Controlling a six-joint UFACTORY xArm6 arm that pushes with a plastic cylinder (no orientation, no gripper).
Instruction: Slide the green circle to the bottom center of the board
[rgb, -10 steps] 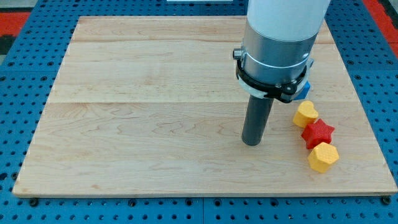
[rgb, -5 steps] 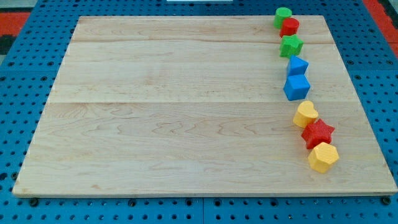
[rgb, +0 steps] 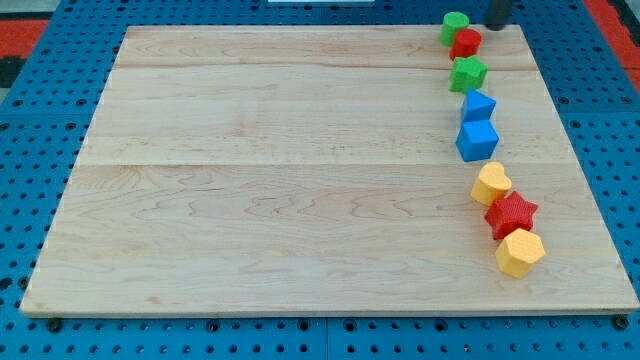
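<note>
Dark rod tip (rgb: 497, 24) sits at the top edge, near the green circle block (rgb: 455, 25) at its 3 o'clock, not touching; end effector has no jaws.

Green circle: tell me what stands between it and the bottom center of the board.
Nothing visible does. The green circle sits at the board's top right; the red circle touches its lower right, off the diagonal to bottom center. My tip is right of it.

The board (rgb: 280, 180) was pale, smooth wood with visible grain and a faint sheen. The green circle (rgb: 455, 25) looked like matt plastic. The blue base (rgb: 30, 120) was perforated.
</note>
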